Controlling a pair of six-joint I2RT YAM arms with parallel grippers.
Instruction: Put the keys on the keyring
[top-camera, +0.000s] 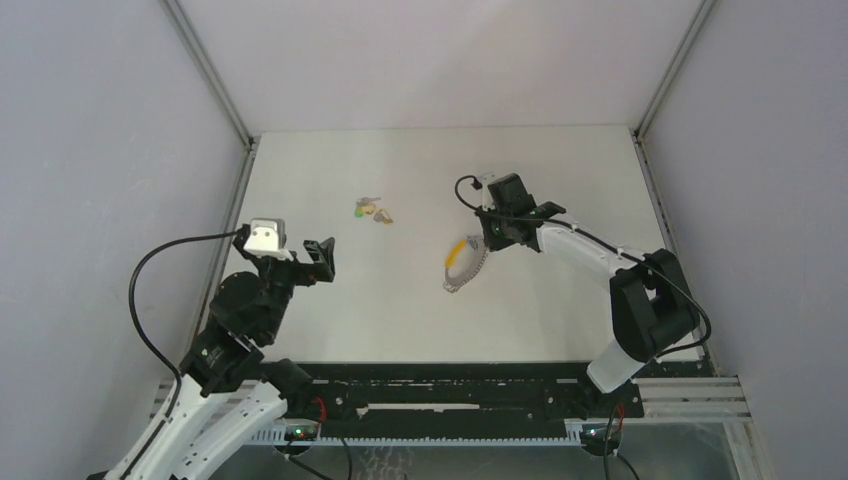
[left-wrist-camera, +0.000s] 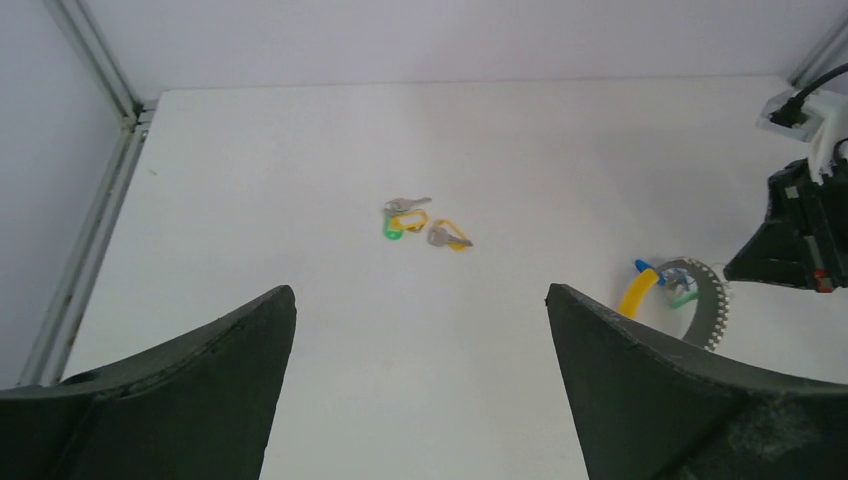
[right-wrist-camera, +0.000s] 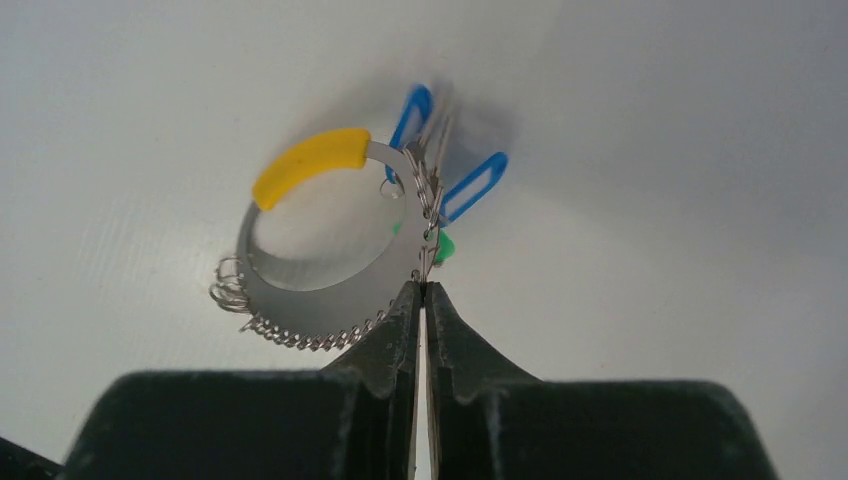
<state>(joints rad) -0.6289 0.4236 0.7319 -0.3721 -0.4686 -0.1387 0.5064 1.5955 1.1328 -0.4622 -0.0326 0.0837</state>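
Note:
The keyring (right-wrist-camera: 300, 300) is a wide silvery ring with a yellow sleeve and small wire loops along its edge. Two blue-headed keys (right-wrist-camera: 470, 185) and a green-headed one (right-wrist-camera: 444, 247) hang on it. My right gripper (right-wrist-camera: 422, 290) is shut on the ring's edge beside these keys. The ring also shows in the top view (top-camera: 465, 265), right of centre under the right gripper (top-camera: 488, 243). Loose keys (top-camera: 373, 211) with green and yellow heads lie on the table, also seen in the left wrist view (left-wrist-camera: 420, 225). My left gripper (left-wrist-camera: 420, 290) is open and empty, well short of them.
The white table (top-camera: 420, 310) is fenced by grey walls and metal frame posts (top-camera: 245, 150). The right arm's black cable (top-camera: 465, 190) loops beside its wrist. The arms' base rail (top-camera: 450, 395) runs along the near edge.

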